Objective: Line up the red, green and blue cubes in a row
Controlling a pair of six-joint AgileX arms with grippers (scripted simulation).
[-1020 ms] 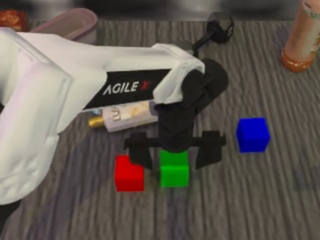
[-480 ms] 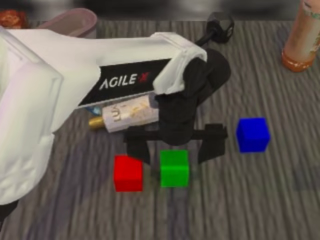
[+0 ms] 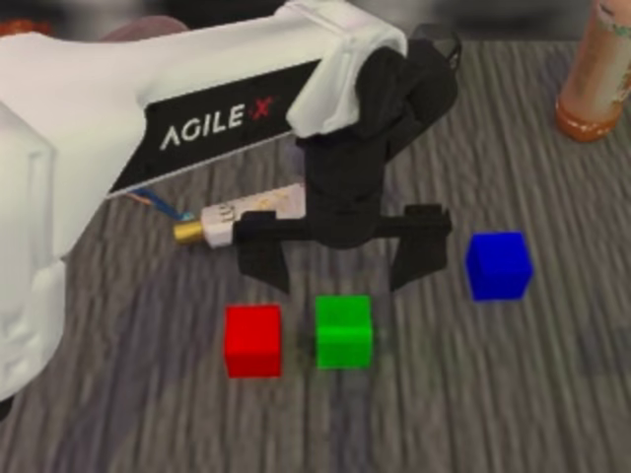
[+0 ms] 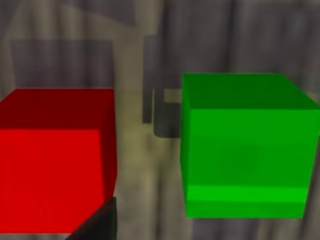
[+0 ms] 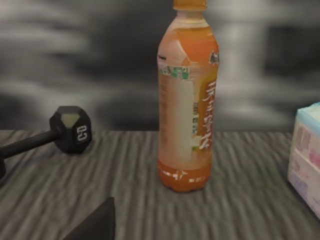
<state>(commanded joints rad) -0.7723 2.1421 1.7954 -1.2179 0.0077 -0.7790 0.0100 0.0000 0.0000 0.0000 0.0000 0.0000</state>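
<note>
The red cube (image 3: pixel 253 340) and the green cube (image 3: pixel 343 331) sit side by side on the table with a small gap between them. The blue cube (image 3: pixel 499 264) lies apart to their right and a bit farther back. My left gripper (image 3: pixel 340 264) hangs open above and just behind the green cube, holding nothing. In the left wrist view the red cube (image 4: pixel 52 160) and green cube (image 4: pixel 245 147) fill the picture, with one dark fingertip (image 4: pixel 97 225) at the edge. My right gripper is out of the top view; only one fingertip (image 5: pixel 95 222) shows in its wrist view.
An orange drink bottle (image 3: pixel 596 69) stands at the back right. A black dumbbell (image 3: pixel 424 54) lies at the back centre. A tube with a gold cap (image 3: pixel 246 212) lies under the left arm. A pale box (image 5: pixel 306 155) is near the bottle.
My left gripper has risen and drawn back from the green cube, which stays beside the red one. The jaws have spread wider. No cube has moved.
</note>
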